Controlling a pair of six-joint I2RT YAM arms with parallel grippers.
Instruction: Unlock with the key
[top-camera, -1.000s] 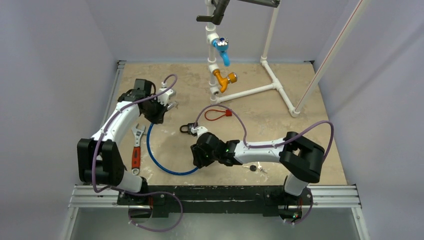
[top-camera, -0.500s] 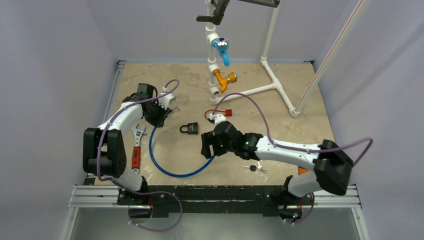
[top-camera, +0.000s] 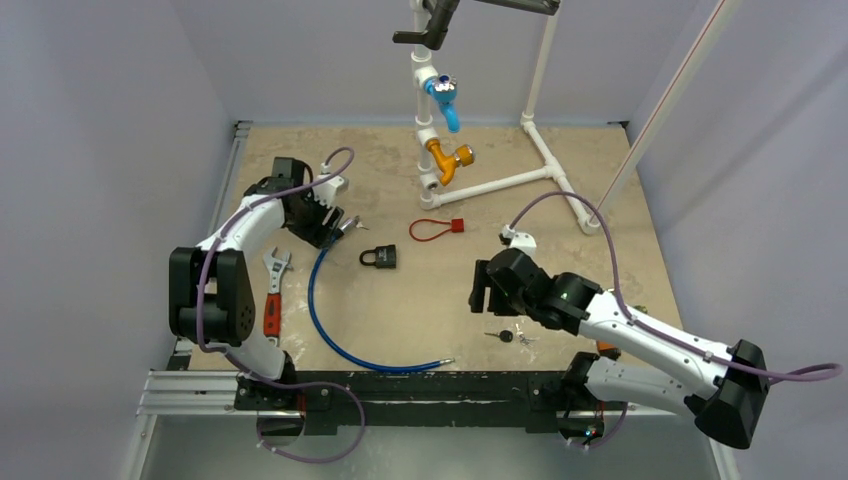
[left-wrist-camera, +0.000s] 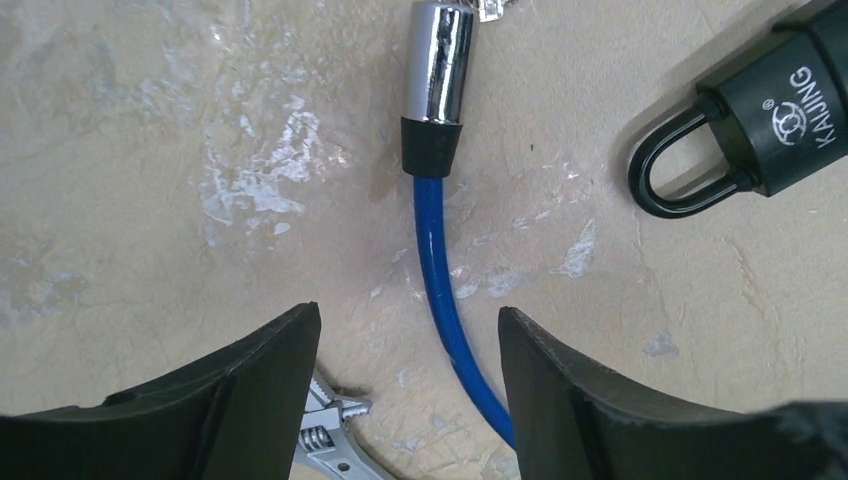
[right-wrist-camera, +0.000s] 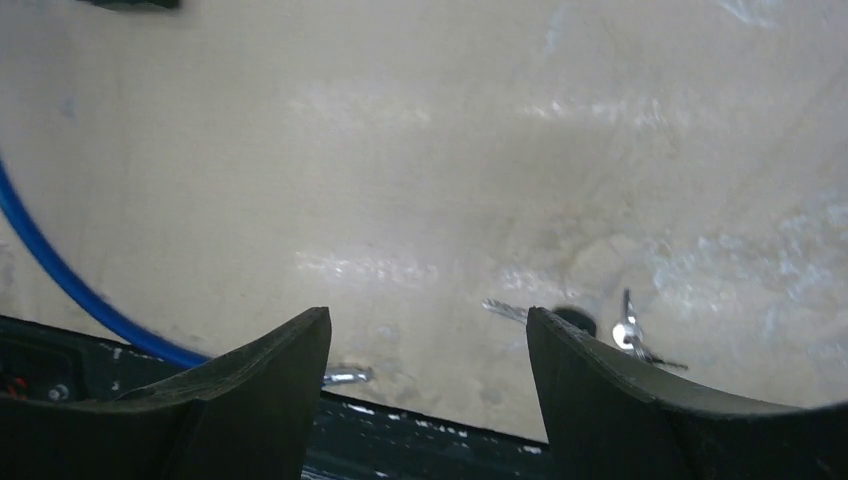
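1. The right pincer (top-camera: 487, 285) is hanging spread and empty. A second ago it was crouching right at the padlock (top-camera: 381, 257). Now it is sitting out at four o'clock of it, over bare table (top-camera: 600, 200).
2. The left pincer (top-camera: 335, 222) is also standing spread, at ten o'clock of the padlock. A second ago it was hanging slightly higher, at the cable's upper end. In its wrist view the cable is running loose beneath the gap, and neither finger is pinching it.
3. The blue cable (top-camera: 313, 310) is lying slack in an open curve. Its far end was tucked under the right pincer by the padlock a second ago and is now lying free at six o'clock, near the table's front edge. Its chrome end (left-wrist-camera: 440, 60) is resting near the padlock's ten o'clock.
4. The padlock is lying flat and alone near the table's middle. Its shackle appears to be sitting home in the body, so it is probably still locked.
5. The keys (top-camera: 510, 336) are lying untouched at five o'clock of the right pincer, just past its right finger in its wrist view.

Both pincers letting go suggests the cable handling is finishing. The unlocking itself is not yet starting, and fetching the keys is looking like the right pincer's next job.
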